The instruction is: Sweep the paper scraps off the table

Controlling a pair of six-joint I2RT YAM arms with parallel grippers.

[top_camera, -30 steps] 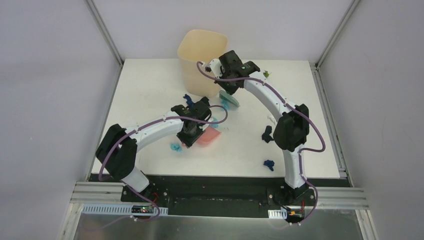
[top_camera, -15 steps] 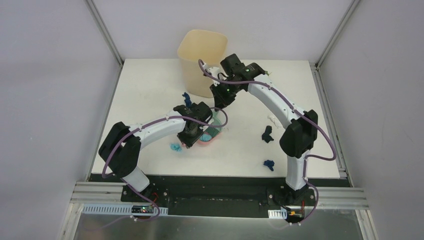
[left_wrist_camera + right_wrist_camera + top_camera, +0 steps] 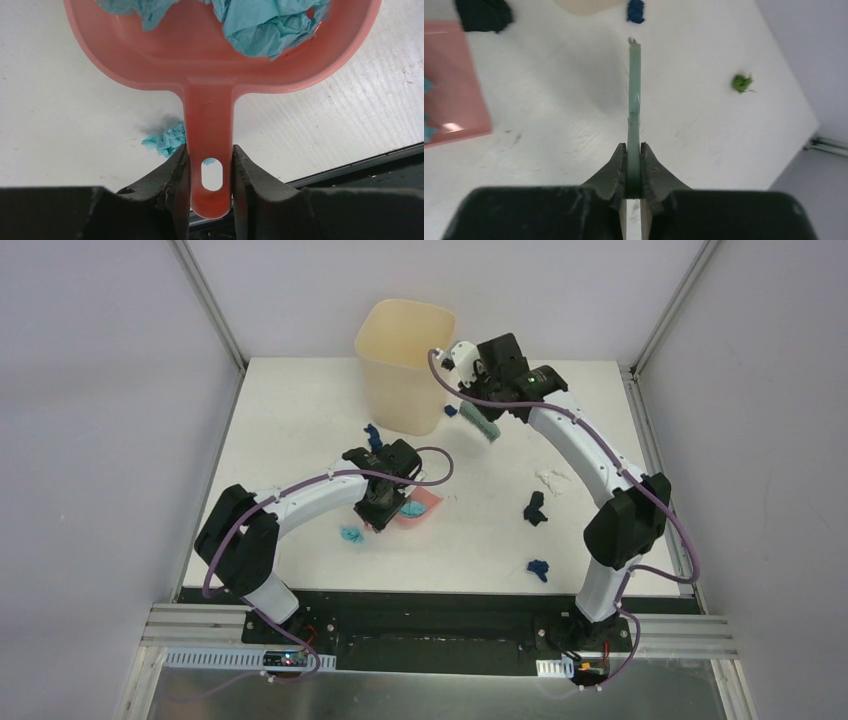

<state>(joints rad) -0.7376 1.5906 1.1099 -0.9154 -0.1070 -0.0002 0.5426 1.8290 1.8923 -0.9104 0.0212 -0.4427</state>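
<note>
White tabletop spreads between pale walls, and on this table point(image 3: 290, 410) both arms are at work; the left gripper point(image 3: 210, 157) has its jaws closed on the handle of the pink dustpan point(image 3: 165, 55), one finger pressed to each side of the stem by its hanging hole; the pan sits near the middle of the table with teal paper scraps point(image 3: 270, 25) heaped inside it; one more teal wad point(image 3: 167, 142) lies on the table just beside the handle, outside the pan; the right gripper point(image 3: 633, 152) clamps the green brush point(image 3: 634, 85) edge-on between closed jaws, just right of the cream bin point(image 3: 405, 365); a dark blue wad point(image 3: 635, 11) lies beyond the brush tip by the bin's base; a green wad point(image 3: 741, 83) lies near the far right edge; a white wad point(image 3: 552, 480), a black wad point(image 3: 535, 508) and a blue wad point(image 3: 539, 567) are scattered by the right arm, well apart from the pan.
</note>
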